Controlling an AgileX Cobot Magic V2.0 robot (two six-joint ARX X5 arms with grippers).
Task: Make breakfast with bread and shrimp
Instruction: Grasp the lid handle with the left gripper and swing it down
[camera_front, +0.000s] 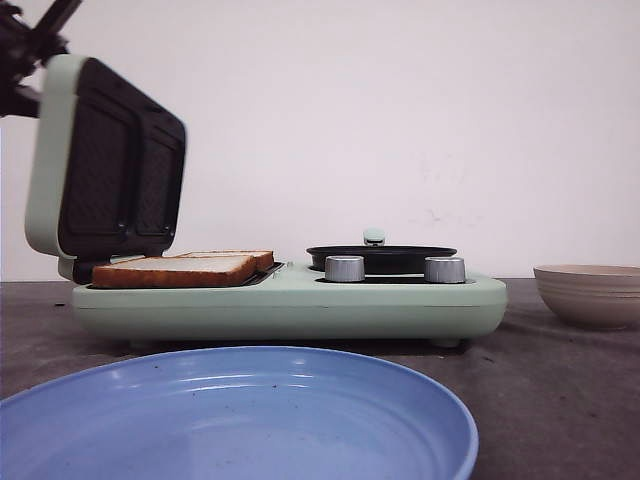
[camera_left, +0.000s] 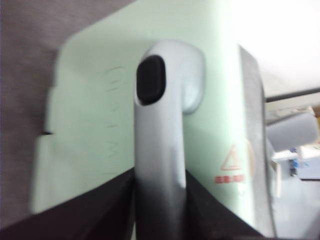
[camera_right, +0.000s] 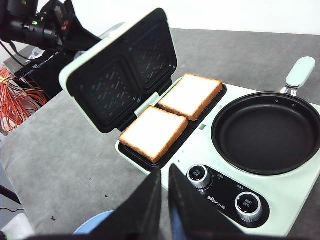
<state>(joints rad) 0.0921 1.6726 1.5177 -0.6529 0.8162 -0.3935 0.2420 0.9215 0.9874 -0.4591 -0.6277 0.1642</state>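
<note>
Two slices of bread (camera_right: 153, 132) (camera_right: 190, 95) lie side by side in the sandwich tray of a mint-green breakfast maker (camera_front: 290, 300); they also show in the front view (camera_front: 175, 270). Its lid (camera_front: 105, 165) stands open. My left gripper (camera_left: 160, 200) is shut on the lid's grey handle (camera_left: 160, 145), at the top left in the front view (camera_front: 20, 45). My right gripper (camera_right: 165, 172) is shut and empty, above the maker's front edge near the knobs. No shrimp shows in any view.
An empty black frying pan (camera_right: 267, 132) sits on the maker's right half, with two silver knobs (camera_front: 345, 268) (camera_front: 445, 269) in front. A blue plate (camera_front: 235, 415) lies near the table's front. A beige bowl (camera_front: 590, 293) stands at the right. Orange cables (camera_right: 15, 102) lie beyond the table.
</note>
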